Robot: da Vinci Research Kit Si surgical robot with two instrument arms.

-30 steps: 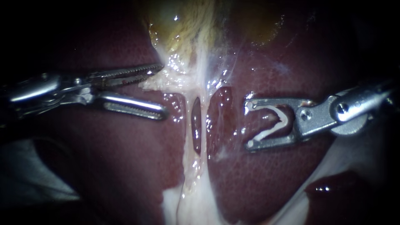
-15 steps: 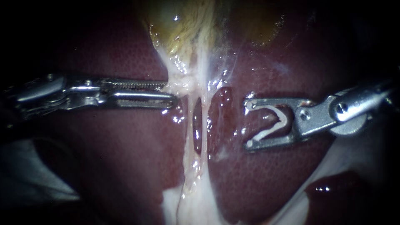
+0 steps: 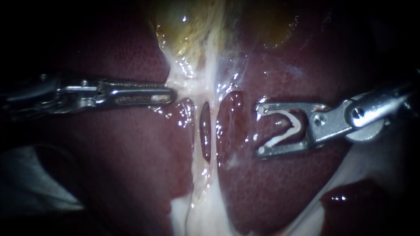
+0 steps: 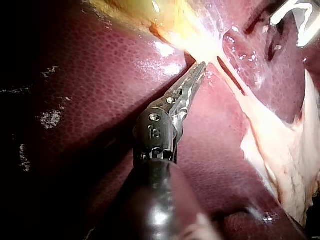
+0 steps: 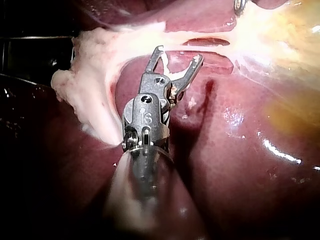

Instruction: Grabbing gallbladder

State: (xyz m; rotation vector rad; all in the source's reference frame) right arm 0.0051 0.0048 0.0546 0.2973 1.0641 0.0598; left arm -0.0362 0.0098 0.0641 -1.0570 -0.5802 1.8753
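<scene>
The left instrument's (image 3: 173,94) claw pinches pale tissue (image 3: 187,85) just below the gallbladder (image 3: 183,26). The right instrument's (image 3: 260,129) wide claw holds a clip (image 3: 282,139) above the liver (image 3: 271,188).

Gallbladder neck (image 3: 192,85) lies between left instrument (image 3: 170,95) and right instrument (image 3: 259,130) (clip (image 3: 282,139) inside), on liver (image 3: 131,166).

Left instrument (image 3: 169,94) pinches pale tissue (image 3: 192,85) below the gallbladder (image 3: 183,30); right instrument (image 3: 260,130) cradles a clip (image 3: 280,139)

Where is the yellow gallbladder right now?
In the endoscope view the gallbladder sits at top centre, just above the pale tissue that my left instrument pinches, with liver on both sides.
</scene>
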